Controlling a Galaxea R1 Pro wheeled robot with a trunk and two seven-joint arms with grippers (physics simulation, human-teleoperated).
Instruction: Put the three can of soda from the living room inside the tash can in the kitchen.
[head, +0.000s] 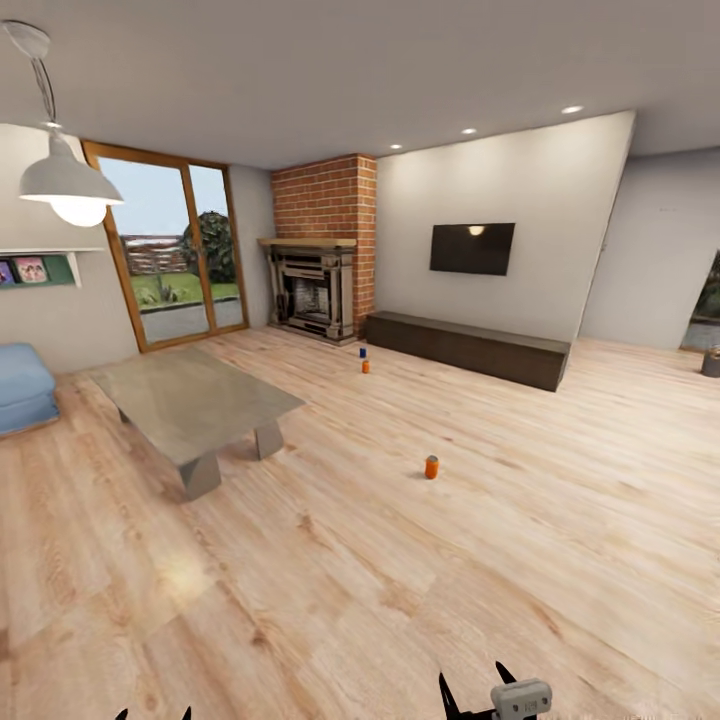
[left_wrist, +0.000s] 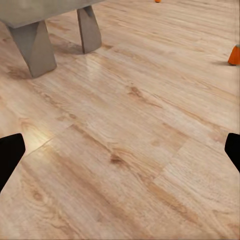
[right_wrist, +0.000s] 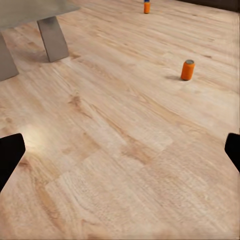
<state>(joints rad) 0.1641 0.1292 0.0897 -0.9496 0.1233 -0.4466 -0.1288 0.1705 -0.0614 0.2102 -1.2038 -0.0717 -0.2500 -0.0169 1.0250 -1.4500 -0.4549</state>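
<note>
Head view: looked across the living room's wood floor (head: 560, 520), with a grey-topped low surface (head: 190, 400) at left, brick fireplace (head: 325, 250) and dark low cabinet (head: 465, 345) beyond. Found one orange can (head: 431, 467) upright on the open floor, well apart from the robot; two more cans, an orange one (head: 366, 366) with a blue one (head: 362, 352) just behind it, stood near the cabinet's end. Caught the right pincer (head: 477, 688) at the lower edge, tips spread apart; of the left pincer (head: 152, 714) saw mere tips, likewise apart.

Left wrist view: showed dark fingertips (left_wrist: 10, 156) at both edges, wide apart, nothing held; surface legs (left_wrist: 35, 47) and a sliver of orange can (left_wrist: 234, 55).

Right wrist view: fingertips (right_wrist: 10, 157) wide apart, empty; nearest orange can (right_wrist: 187, 70) upright ahead, far pair (right_wrist: 146, 6) barely visible.

Risks, as judgement: could topple the light can with a fingertip on a misjudged approach and send it rolling; could clip the surface's legs while driving
</note>
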